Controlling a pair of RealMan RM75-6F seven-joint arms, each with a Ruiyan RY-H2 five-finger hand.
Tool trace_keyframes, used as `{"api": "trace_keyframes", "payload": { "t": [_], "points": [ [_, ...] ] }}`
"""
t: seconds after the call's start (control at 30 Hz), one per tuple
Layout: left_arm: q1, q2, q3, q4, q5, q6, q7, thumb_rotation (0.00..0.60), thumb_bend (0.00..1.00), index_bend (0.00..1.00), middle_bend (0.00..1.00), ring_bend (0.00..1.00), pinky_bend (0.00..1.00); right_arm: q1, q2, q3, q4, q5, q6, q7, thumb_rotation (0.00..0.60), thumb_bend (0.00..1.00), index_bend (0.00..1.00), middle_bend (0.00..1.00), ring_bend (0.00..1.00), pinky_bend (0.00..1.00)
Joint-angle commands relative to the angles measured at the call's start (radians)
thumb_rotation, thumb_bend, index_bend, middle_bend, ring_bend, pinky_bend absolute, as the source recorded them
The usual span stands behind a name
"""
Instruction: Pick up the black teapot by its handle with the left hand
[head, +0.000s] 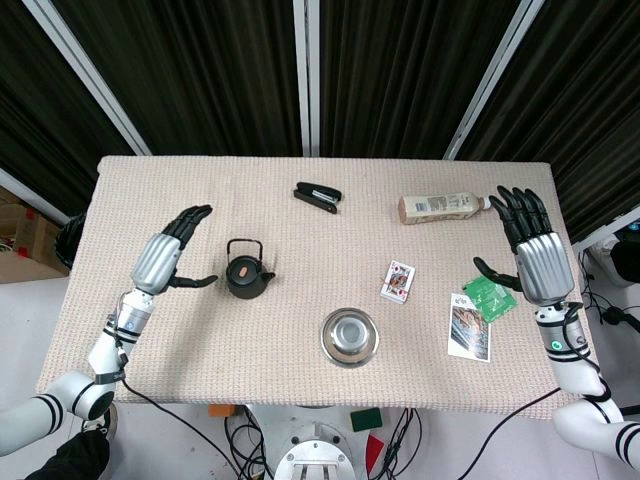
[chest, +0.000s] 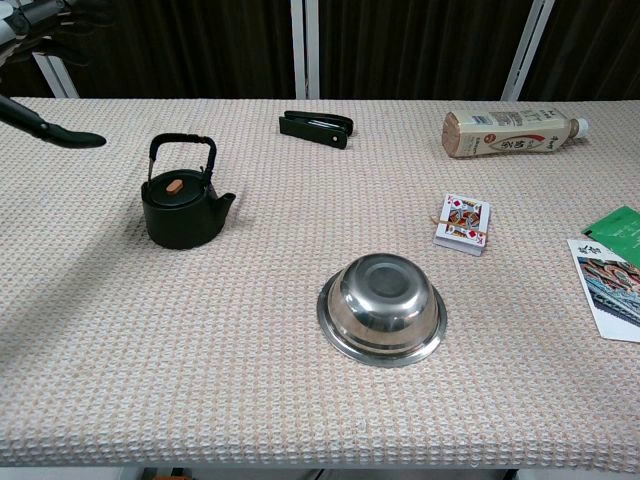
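The table (head: 150, 340) carries the black teapot (head: 247, 272) toward its left edge, handle (chest: 182, 150) upright; the left hand (head: 165, 255) hovers beside it, fingers (head: 192, 217) spread, holding nothing; they should probably hook under the handle's top bar.

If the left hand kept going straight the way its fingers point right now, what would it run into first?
Probably nothing. The left hand lies left of the black teapot, with its fingers aimed toward the table's far edge. That line passes left of the teapot and looks free, though the hand's height is unclear.
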Motion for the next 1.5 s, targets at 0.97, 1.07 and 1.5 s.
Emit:
{"api": "trace_keyframes", "payload": {
  "t": [0.97, 1.07, 1.5],
  "points": [
    [-0.240, 0.267, -0.112, -0.205, -0.269, -0.533, 0.196, 0.069, 0.00, 0.22, 0.22, 0.16, 0.26, -0.050, 0.093, 0.022, -0.073, -0.014, 0.122, 0.012, 0.600, 0.18, 0.00, 0.00, 0.00, 0.00],
    [-0.297, 0.289, -0.117, -0.211, -0.350, -0.633, 0.283, 0.001, 0.00, 0.25, 0.25, 0.17, 0.33, -0.054, 0.103, 0.023, -0.083, -0.014, 0.126, 0.005, 0.600, 0.18, 0.00, 0.00, 0.00, 0.00],
    [-0.513, 0.265, -0.027, -0.145, -0.660, -0.894, 0.474, 0.000, 0.00, 0.37, 0.43, 0.30, 0.27, -0.064, 0.118, 0.019, -0.086, 0.001, 0.110, 0.011, 0.600, 0.18, 0.00, 0.00, 0.00, 0.00]
  ]
}}
